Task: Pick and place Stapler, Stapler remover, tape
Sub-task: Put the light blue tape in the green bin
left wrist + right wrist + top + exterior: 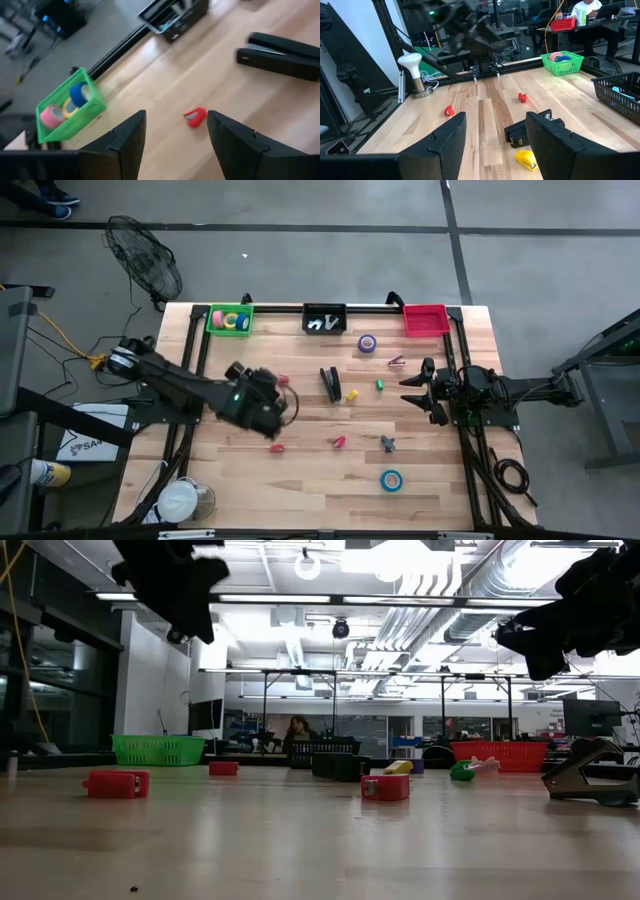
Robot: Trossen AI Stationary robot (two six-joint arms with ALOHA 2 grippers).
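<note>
My left gripper (283, 402) is open and hovers left of centre. A small red stapler (195, 117) lies on the wood just beyond its fingers, untouched. The big black stapler (330, 383) lies mid-table, also seen as the black stapler (280, 50). Pink, yellow and blue tape rolls sit in the green basket (70, 107). A purple roll (367, 343) and a teal roll (391, 480) lie flat on the table. A grey stapler remover (388, 443) lies near the teal roll. My right gripper (412, 390) is open at the right side and raised off the table.
A black basket (324, 317) holding metal removers and a red basket (425, 319) stand at the far edge. Small staplers lie scattered: red (276, 448), red (339, 442), yellow (352, 394), green (380, 385). A pink item (397, 361) lies near the purple roll. A black frame rims the table.
</note>
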